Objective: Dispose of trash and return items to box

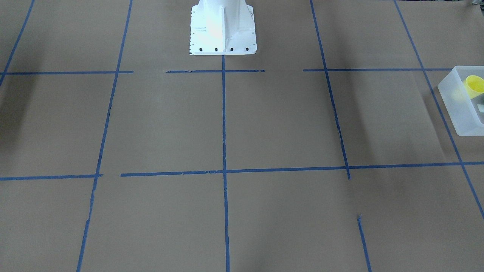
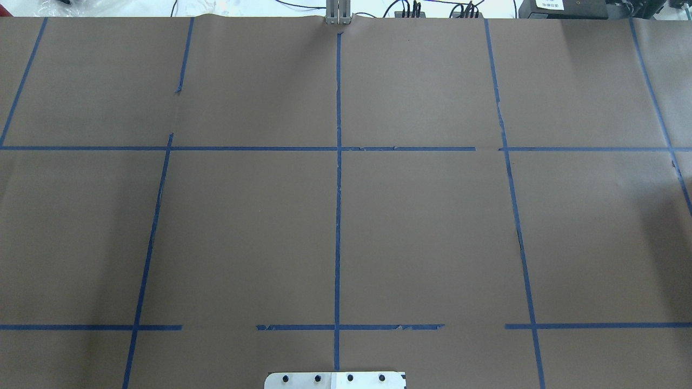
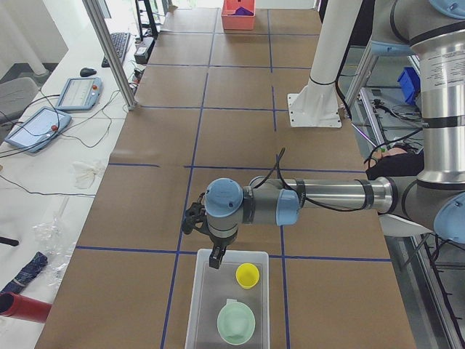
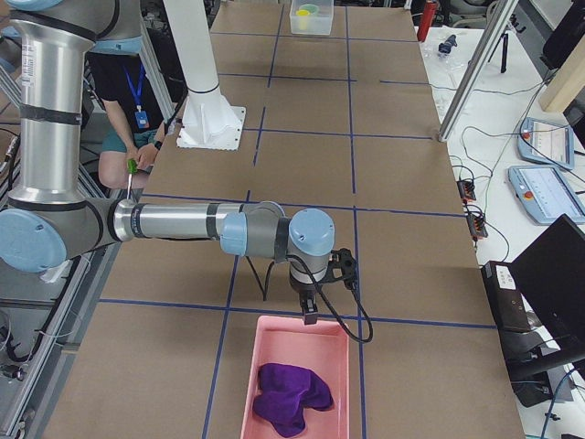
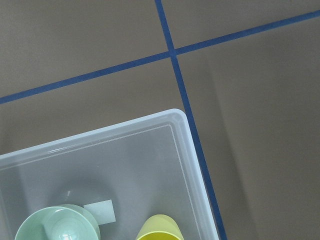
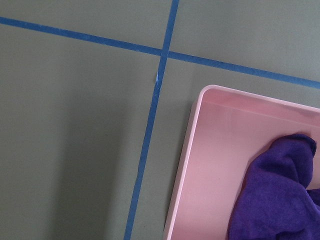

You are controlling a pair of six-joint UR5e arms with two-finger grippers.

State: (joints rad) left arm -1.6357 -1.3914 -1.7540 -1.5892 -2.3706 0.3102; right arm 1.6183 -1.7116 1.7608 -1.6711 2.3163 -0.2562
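The frosted-white box [image 3: 205, 305] stands at the table's left end. The yellow cup [image 3: 247, 275] and the mint-green bowl [image 3: 236, 323] sit inside it. The left wrist view shows the box's corner [image 5: 177, 117], the bowl [image 5: 57, 227], the cup [image 5: 160, 229] and a white label [image 5: 99, 211]. The box [image 1: 459, 109] and cup [image 1: 474, 86] also show at the front-facing view's right edge. My left gripper [image 3: 216, 258] hangs over the box's far rim; I cannot tell if it is open or shut. My right gripper [image 4: 309, 314] hangs over the far rim of a pink tray [image 4: 274, 343]; I cannot tell its state.
The pink tray holds a crumpled purple cloth [image 4: 291, 389], also in the right wrist view [image 6: 275, 195] with the tray's rim [image 6: 192, 130]. The white robot base [image 1: 223, 28] stands at mid-table. Blue tape lines [image 2: 338, 189] grid the brown table cover. A person [image 4: 128, 91] sits behind the robot.
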